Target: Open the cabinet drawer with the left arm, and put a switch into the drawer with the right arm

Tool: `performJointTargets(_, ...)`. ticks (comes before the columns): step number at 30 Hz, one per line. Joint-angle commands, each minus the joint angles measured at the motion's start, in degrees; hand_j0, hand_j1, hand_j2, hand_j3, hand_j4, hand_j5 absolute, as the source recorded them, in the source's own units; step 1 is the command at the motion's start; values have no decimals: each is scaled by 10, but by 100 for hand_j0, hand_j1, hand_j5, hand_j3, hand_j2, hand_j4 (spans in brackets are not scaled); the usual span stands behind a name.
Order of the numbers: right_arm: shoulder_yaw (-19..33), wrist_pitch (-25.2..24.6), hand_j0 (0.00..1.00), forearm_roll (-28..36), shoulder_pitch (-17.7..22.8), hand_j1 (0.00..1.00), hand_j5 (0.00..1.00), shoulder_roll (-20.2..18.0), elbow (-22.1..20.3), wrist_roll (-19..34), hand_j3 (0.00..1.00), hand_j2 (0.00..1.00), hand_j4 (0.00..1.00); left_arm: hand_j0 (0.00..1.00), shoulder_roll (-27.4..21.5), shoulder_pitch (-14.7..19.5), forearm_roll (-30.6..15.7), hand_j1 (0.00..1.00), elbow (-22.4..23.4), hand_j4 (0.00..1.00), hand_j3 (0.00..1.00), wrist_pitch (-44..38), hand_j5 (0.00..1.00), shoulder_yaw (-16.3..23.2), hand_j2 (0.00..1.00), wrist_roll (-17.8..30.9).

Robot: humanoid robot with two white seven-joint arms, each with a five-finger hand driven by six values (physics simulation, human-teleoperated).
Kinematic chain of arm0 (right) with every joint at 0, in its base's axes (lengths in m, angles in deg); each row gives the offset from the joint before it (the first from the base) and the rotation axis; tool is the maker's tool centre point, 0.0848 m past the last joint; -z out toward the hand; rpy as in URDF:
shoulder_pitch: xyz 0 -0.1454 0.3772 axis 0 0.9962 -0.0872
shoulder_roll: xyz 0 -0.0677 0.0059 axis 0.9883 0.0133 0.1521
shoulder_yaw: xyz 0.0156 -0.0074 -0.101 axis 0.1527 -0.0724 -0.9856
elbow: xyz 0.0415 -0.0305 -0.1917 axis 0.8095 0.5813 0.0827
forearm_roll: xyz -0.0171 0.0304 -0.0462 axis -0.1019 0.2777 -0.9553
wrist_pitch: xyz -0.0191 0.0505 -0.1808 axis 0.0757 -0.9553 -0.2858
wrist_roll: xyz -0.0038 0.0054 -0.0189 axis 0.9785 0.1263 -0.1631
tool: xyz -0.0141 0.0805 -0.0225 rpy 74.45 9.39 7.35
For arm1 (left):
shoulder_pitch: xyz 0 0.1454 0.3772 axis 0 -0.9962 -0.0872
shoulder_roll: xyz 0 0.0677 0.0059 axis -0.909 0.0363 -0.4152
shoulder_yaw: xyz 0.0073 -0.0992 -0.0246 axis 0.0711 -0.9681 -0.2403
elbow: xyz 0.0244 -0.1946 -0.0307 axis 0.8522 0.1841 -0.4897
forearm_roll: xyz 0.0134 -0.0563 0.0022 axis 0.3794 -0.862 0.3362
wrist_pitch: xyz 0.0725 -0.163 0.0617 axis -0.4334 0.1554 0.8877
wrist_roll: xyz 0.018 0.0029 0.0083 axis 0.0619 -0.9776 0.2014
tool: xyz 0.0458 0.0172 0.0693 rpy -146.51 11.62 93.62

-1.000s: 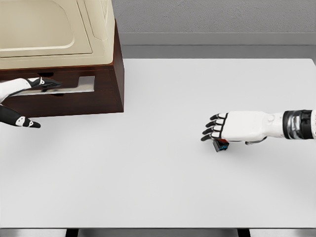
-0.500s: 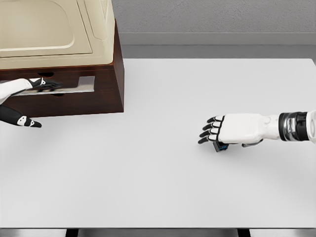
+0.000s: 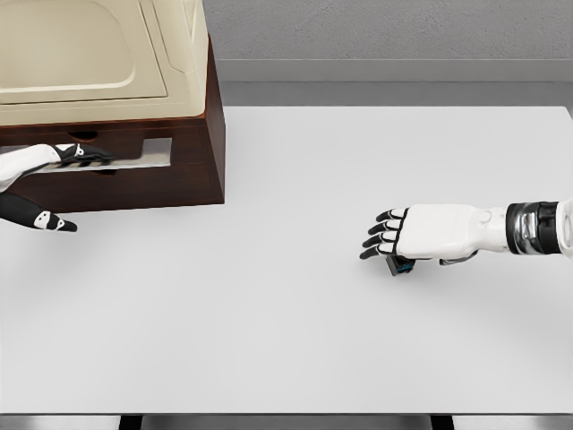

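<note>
A wide white table (image 3: 295,340) is seen from the head view. At its far left corner a dark brown cabinet (image 3: 192,170) stands, and a cream-coloured appliance (image 3: 89,54) is placed on top of it. The drawer (image 3: 134,159) in the cabinet front appears slightly pulled out, showing a pale strip.

The left hand (image 3: 67,154) is held at the drawer front, with its dark fingers (image 3: 89,154) laid along the pale strip; whether they are closed on the handle cannot be told. The thumb (image 3: 49,221) is stretched apart, lower, in front of the cabinet.

On the right part of the table, well apart from the cabinet, the right hand (image 3: 421,233) is placed palm down over the switch (image 3: 400,265). The switch, small and dark with a blue detail, is seen under the palm, on the table. The fingers are bent downward around it, but a firm grip cannot be confirmed.
</note>
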Motion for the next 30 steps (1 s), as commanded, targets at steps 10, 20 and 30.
performJointTargets(10, 0, -1, 100, 2, 0, 100, 100, -1, -1, 0, 100, 100, 100, 79, 0, -1, 17, 79, 0, 79, 79, 4, 79, 11, 79, 3)
performJointTargets(20, 0, -1, 100, 2, 0, 100, 100, -1, -1, 0, 100, 100, 100, 80, -6, -2, 11, 80, -7, 80, 80, 13, 80, 22, 80, 3)
performJointTargets(30, 0, -1, 100, 2, 0, 100, 100, -1, -1, 0, 100, 100, 100, 80, -45, -14, -23, 80, -11, 80, 80, 68, 80, 32, 80, 3)
